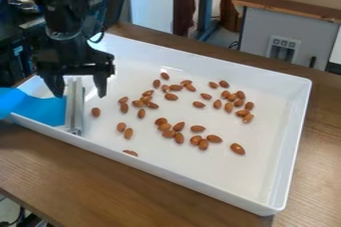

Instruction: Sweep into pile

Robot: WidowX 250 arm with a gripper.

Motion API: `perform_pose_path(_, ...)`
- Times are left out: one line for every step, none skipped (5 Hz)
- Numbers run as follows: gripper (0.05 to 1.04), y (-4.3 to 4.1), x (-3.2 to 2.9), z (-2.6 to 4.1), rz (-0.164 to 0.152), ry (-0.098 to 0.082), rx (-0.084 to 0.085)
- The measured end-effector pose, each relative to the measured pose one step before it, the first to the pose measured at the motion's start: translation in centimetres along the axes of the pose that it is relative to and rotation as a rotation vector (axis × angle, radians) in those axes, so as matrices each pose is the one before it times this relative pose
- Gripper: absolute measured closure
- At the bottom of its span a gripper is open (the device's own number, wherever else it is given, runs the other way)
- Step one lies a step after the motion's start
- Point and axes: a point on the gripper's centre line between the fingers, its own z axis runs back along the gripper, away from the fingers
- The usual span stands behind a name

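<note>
Brown almonds (pixel 169 134) lie scattered in the white tray (pixel 256 176), its walls probably there to contain the sweeping; the fingers (pixel 100 84) are parted beside the metallic strip (pixel 79 109), perhaps to grasp it

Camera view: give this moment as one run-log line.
claw: open, left end of tray | silver piece: showing between its fingers | blue sheet: alongside | almonds: scattered, no single pile

The almonds (pixel 238 149) are reddish brown, the tray (pixel 246 176) white, the sheet (pixel 41 110) blue, the gripper (pixel 80 94) black, the table (pixel 100 181) wood-grained brown.
</note>
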Motion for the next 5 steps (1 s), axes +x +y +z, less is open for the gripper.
perform_pose_path(0.084,0.295,0.004,-0.519,-0.0023,-0.0036,0.0036)
perform_pose_path(0.084,0.557,0.007,-0.251,0.0001,-0.0072,0.0072)
perform_pose_path(0.084,0.240,-0.257,-0.881,0.0042,0.0196,0.0147)
perform_pose_path(0.125,0.492,-0.184,-0.869,0.0018,0.0143,0.0224)
perform_pose_path(0.413,0.019,0.113,-0.046,0.0028,-0.0070,0.0015)
